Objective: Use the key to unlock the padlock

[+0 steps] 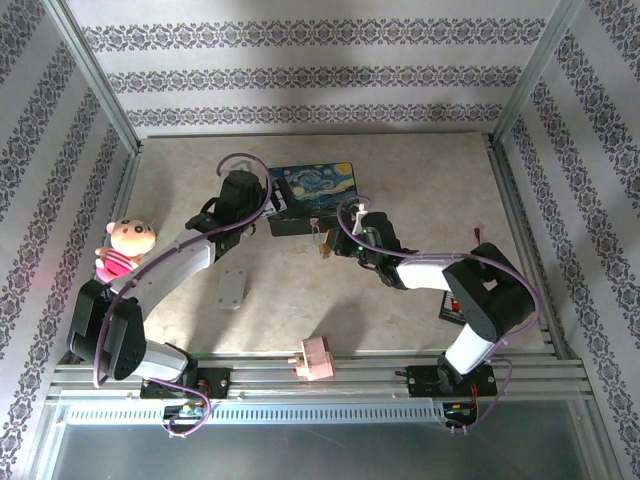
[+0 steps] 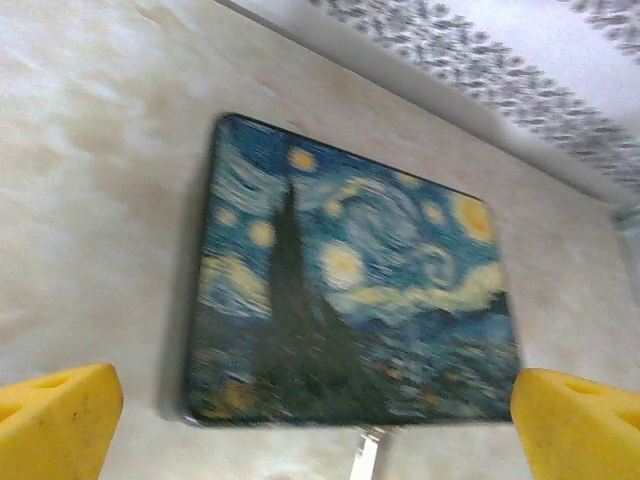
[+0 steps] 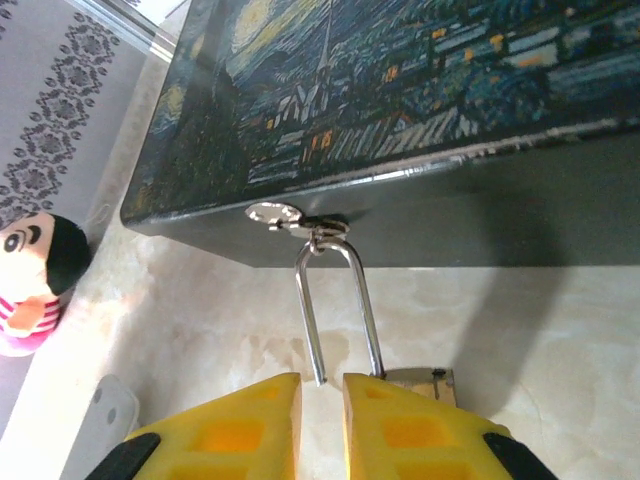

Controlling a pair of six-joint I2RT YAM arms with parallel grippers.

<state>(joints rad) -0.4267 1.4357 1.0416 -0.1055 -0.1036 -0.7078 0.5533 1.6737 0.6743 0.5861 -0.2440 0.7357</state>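
While the padlock [image 1: 322, 242] hangs from the latch [image 3: 296, 219] of the starry tin [image 1: 318, 190], the left gripper [image 2: 318, 425] gapes and the right gripper [image 3: 322, 400] sits nearly closed at the lock.

From above, the tin lies toward the far side with an arm at each flank, a doll [image 1: 125, 248] perched by the left arm, a grey plate [image 1: 232, 288] on the table nearer the bases, and a pink block [image 1: 315, 358] at the near rail. At the left wrist, the yellow fingers [image 2: 55, 420] stand in the lower corners, released, with nothing between them and the blurred tin lid beyond. At the right wrist, the silver shackle [image 3: 337, 300] hooks through the latch on the tin's dark front wall. One leg ends free, the other meets the brass body just behind a fingertip. The two pads are a sliver apart, and whether they pinch anything I cannot tell.
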